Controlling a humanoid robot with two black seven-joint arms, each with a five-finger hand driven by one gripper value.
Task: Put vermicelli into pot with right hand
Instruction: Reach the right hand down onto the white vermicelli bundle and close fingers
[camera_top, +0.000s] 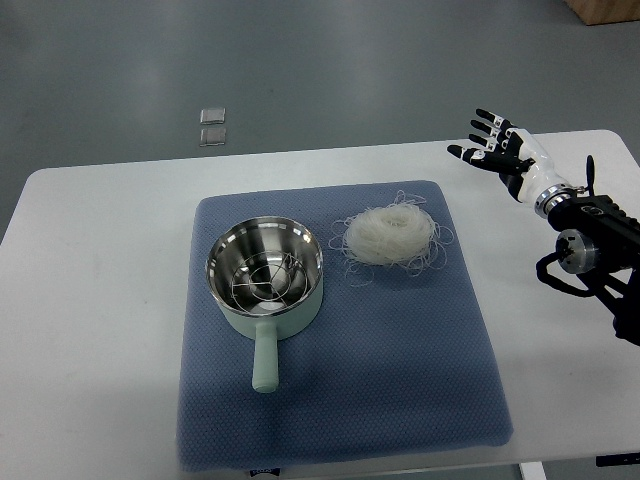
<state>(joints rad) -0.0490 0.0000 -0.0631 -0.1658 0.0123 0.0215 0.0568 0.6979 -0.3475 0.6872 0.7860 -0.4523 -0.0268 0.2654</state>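
Note:
A pale green pot (266, 278) with a shiny steel inside and a short handle pointing toward me sits on the left half of a blue mat (400, 380). A loose white nest of vermicelli (390, 235) lies on the mat just right of the pot, apart from it. My right hand (495, 150) hovers over the white table to the upper right of the vermicelli, fingers spread, holding nothing. Its arm comes in from the right edge.
The white table (100, 300) reaches to both sides of the mat. Two small square plates (212, 126) lie on the grey floor beyond the table's far edge. A wooden box corner (605, 10) shows at the top right.

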